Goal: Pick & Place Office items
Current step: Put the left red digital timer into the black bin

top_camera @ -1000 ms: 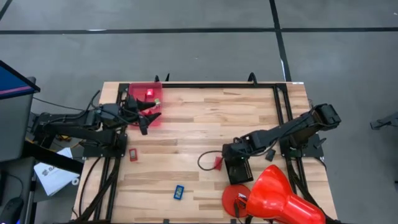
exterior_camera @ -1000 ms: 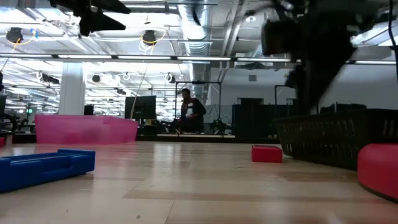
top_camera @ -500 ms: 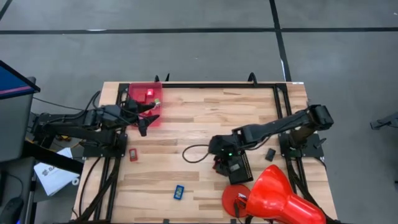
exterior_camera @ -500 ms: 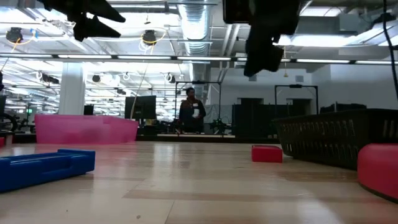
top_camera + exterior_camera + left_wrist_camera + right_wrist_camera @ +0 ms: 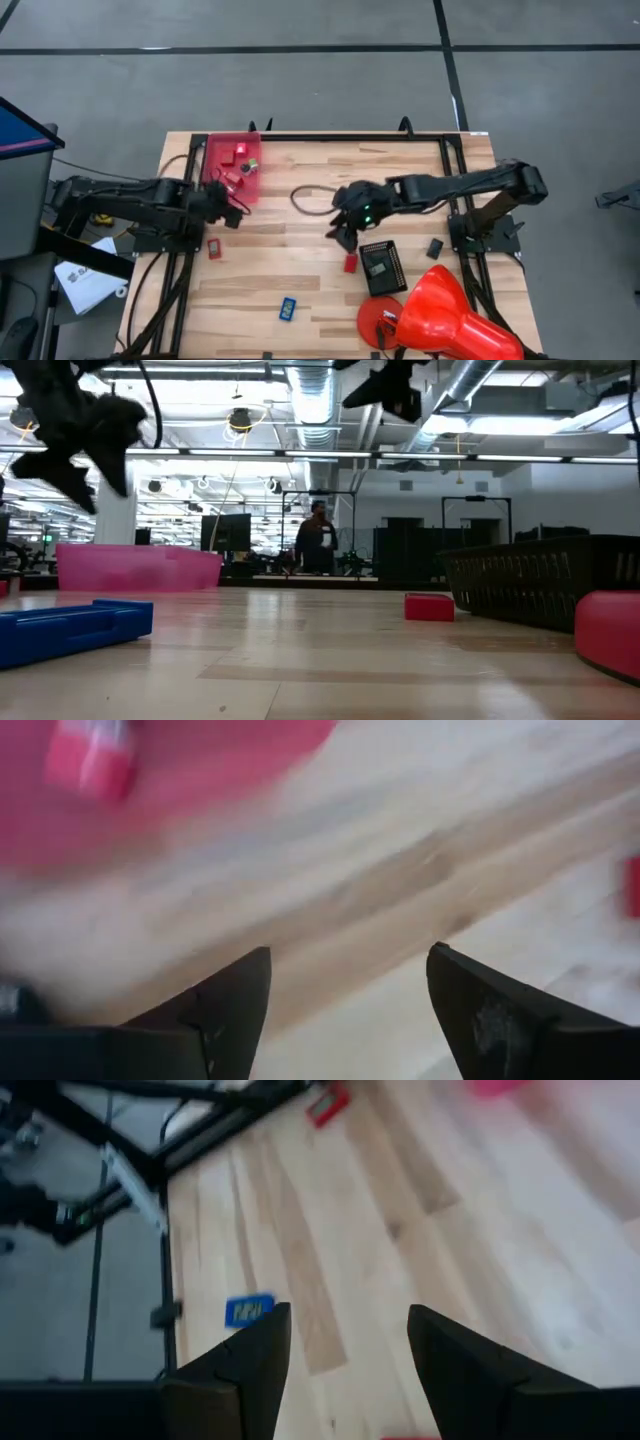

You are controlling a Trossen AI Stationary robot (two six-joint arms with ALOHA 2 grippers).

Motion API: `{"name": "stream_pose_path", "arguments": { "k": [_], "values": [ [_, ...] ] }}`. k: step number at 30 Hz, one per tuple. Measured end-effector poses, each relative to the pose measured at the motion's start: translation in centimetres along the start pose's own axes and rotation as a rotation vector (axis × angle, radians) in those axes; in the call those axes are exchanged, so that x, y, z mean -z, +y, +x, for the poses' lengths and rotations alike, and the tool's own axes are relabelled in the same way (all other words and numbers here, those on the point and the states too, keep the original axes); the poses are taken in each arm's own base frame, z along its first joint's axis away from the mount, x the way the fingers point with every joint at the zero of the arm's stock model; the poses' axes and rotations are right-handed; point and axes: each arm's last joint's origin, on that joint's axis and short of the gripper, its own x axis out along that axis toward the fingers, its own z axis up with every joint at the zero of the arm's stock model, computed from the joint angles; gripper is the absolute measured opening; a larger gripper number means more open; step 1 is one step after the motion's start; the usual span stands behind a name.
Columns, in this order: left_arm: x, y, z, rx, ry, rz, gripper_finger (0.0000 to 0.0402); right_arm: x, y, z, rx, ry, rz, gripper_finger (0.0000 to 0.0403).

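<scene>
My left gripper (image 5: 226,208) (image 5: 348,955) is open and holds nothing. It hovers over the wood just near of the pink bin (image 5: 232,160), which holds red pieces and a green-white one. My right gripper (image 5: 344,228) (image 5: 348,1312) is open too and holds nothing, raised above mid-table. One red block (image 5: 350,263) (image 5: 430,606) lies flat beside the black tray (image 5: 381,266). Another red block (image 5: 213,247) (image 5: 327,1105) lies near the left edge. A blue piece (image 5: 287,309) (image 5: 247,1310) lies toward the near edge. A small black piece (image 5: 435,247) lies right of the tray.
The big red cone (image 5: 455,315) and its round red base (image 5: 378,322) fill the near right corner. A dark cable loop (image 5: 308,195) trails from the right arm over mid-table. Bare wood (image 5: 300,250) lies between the arms. A person (image 5: 318,545) stands far behind the table.
My right gripper has swung from beside the black tray toward the far and left side, rising; the red block there has stayed on the table. My left gripper has drawn back from over the pink bin toward the near-left and come lower.
</scene>
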Motion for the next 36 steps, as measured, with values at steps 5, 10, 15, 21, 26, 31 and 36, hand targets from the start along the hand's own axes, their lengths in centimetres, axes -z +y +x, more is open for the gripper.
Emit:
{"name": "stream_pose_path", "arguments": {
  "k": [5, 10, 15, 21, 26, 31, 36],
  "values": [
    [1.0, -0.3, 2.0, -0.22, 0.097, -0.113, 0.0233, -0.8, 0.0, -3.0, 0.027, -0.111, 0.015, 0.0196],
    [2.2, -1.1, 3.4, -0.324, 0.159, -0.205, 0.02, -1.0, 0.3, -5.2, 0.039, -0.179, 0.016, 0.0196],
    [3.8, -1.7, 4.1, -0.388, 0.183, -0.289, 0.0174, -0.9, 0.5, -6.6, 0.034, -0.211, -0.013, 0.0196],
    [5.5, -2.2, 4.3, -0.412, 0.186, -0.401, 0.0158, -0.8, 0.8, -8.0, 0.02, -0.23, -0.075, 0.0196],
    [6.4, -2.3, 4.1, -0.415, 0.15, -0.525, 0.0155, -0.5, 0.9, -9.4, 0.011, -0.24, -0.129, 0.0196],
    [6.5, -2.2, 4.0, -0.428, 0.129, -0.565, 0.0154, -0.2, 0.8, -11.1, 0.011, -0.25, -0.168, 0.0196],
    [6.7, -2.2, 4.7, -0.5, 0.139, -0.556, 0.0154, 0.0, 0.8, -12.7, -0.003, -0.284, -0.193, 0.0196]
  ]
}}
